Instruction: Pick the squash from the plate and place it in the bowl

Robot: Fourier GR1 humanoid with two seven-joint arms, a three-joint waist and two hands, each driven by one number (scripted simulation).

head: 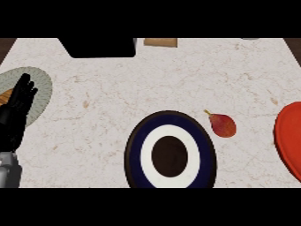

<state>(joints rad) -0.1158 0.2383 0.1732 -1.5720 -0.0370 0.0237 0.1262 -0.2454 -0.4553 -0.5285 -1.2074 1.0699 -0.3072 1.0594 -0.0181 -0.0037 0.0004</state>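
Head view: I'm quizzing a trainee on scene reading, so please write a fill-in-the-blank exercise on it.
1. The left hand shows at the view's ____ edge, fingers straight, over the grey plate.
2. The bowl has a dark blue rim, a ____ ring and a dark centre.
3. The red fruit lies on the ____, beside the bowl.
Missing words: left; white; counter.
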